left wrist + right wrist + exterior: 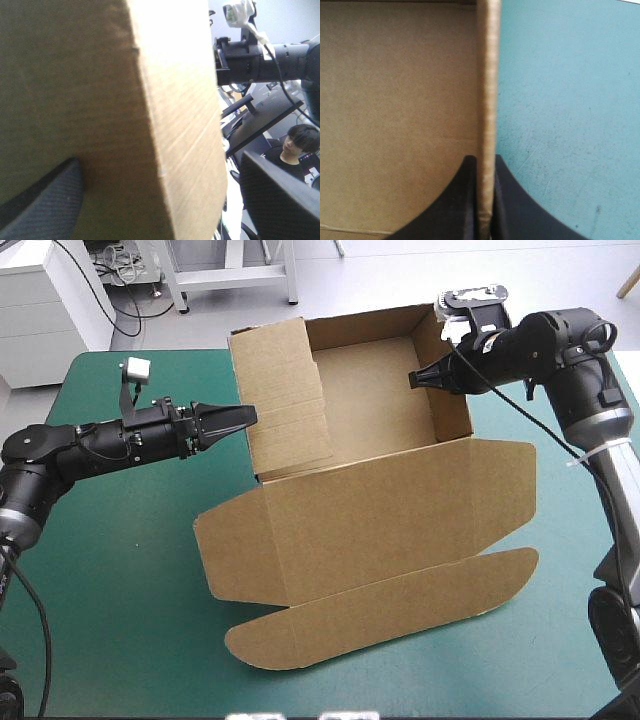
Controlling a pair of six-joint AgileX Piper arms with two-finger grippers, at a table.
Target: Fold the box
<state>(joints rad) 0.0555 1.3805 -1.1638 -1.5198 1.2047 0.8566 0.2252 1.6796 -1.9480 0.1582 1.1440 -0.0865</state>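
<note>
The box [370, 400] is set as an open tray toward the far side of the teal-green table [110, 610], with its lid laid flat toward the near edge. The right wall is clamped by the clenched right pincer [415, 380]. The raised left wall is faced from outside by the released left pincer [250, 416].

Box [370, 490] on the middle of the table [120, 620], tray part toward the far edge, lid lying flat toward the near edge. Left gripper [240, 418] at the tray's left wall, both fingers outside it. Right gripper [415, 379] clamped on the right wall.
</note>
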